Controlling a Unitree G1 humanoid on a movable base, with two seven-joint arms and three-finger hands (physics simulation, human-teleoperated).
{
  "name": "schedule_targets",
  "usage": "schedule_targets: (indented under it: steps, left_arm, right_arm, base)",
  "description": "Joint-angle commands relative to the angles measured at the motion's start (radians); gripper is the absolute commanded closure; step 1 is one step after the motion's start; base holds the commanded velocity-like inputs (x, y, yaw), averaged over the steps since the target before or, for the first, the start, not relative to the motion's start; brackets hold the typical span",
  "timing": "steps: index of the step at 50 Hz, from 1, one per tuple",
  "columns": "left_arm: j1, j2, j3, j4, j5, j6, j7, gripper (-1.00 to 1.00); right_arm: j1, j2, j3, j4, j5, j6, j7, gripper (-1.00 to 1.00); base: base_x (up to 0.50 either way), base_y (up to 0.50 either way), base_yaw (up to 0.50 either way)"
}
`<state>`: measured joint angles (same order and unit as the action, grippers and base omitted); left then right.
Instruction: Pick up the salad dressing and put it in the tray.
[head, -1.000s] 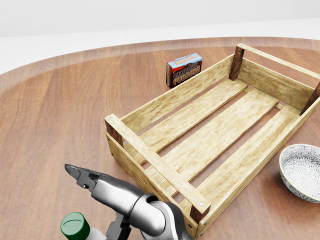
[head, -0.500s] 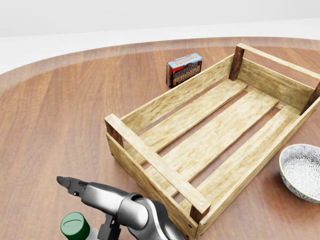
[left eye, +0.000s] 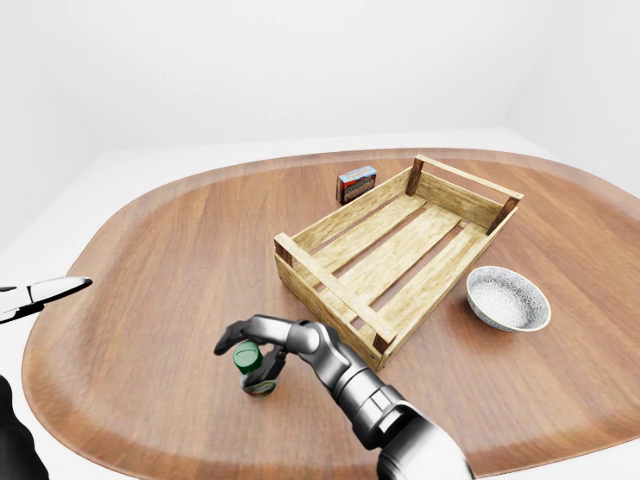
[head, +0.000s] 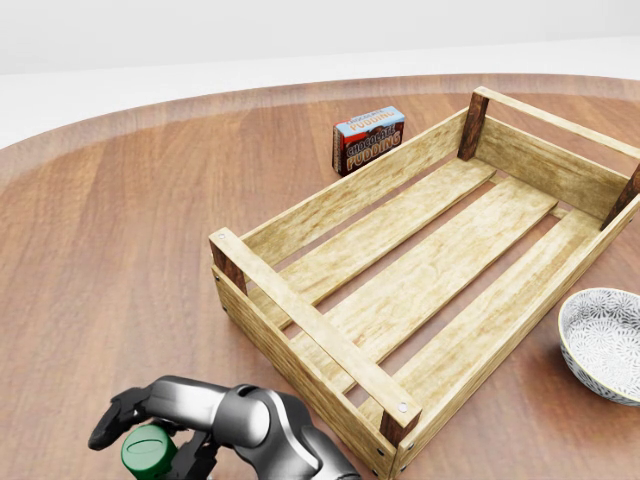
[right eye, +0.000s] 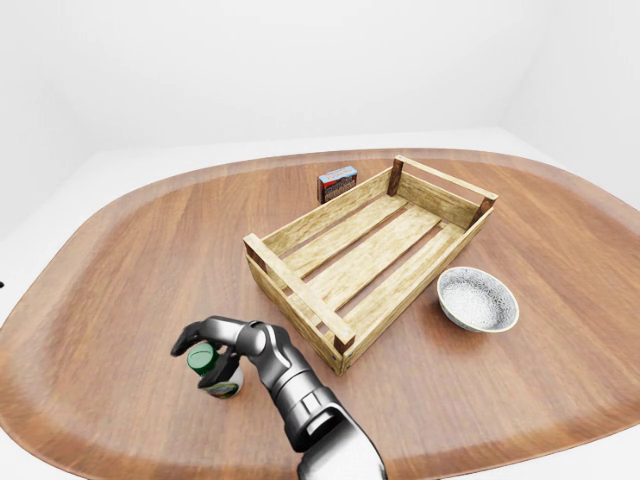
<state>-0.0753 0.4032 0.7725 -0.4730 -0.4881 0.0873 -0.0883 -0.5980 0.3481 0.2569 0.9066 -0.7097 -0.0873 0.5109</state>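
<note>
Where the right robot hand (left eye: 256, 345) reaches in from the bottom edge of the left-eye view, its dark fingers (head: 118, 410) arch over the green cap of the dressing (right eye: 214, 369), which stands upright on the bench (left eye: 170, 250) in the lower left of centre. One digit crosses above the cap and another drops beside the bottle's body; the fingers stand loosely spread about the bottle, not clamped, and whether any of them touches it cannot be told. The bottle rests on the wood.

Tray (head: 420, 270): a slatted wooden crate lying diagonally from the centre toward the upper right of the head view, its near corner just right of the forearm. Its slats are bare.

Pudding box (head: 368, 139): stands just beyond the tray's upper-left long wall, near the top centre of the head view.

Bowl (left eye: 508, 298): patterned white, sits on the bench just beside the tray's lower-right wall, apart from it.

Left robot hand (left eye: 45, 294): a pale pointed tip at the far left edge of the left-eye view, well apart from the bottle; its posture cannot be told.
</note>
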Motion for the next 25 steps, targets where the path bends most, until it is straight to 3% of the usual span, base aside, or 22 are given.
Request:
schedule_targets:
  steps: [1,18,25]
  left_arm:
    - [0.001,-0.002,0.0,0.002,-0.001,0.0,-0.002,-1.0]
    - [0.002,-0.012,-0.014,0.0,0.012,0.0,-0.003,-1.0]
    - [0.003,-0.018,-0.022,-0.004,0.019,0.0,-0.004,-1.0]
  right_arm:
    - [-0.053,0.001,-0.032,0.092,0.017,0.0,0.003,1.0]
    - [0.012,-0.029,-0.011,0.012,-0.014,0.0,0.01,1.0]
    - [0.033,-0.011,-0.002,-0.059,0.0,0.0,0.023,1.0]
  base:
    - [0.0,0.0,0.0]
    - [0.0,0.0,0.0]
    - [0.0,0.0,0.0]
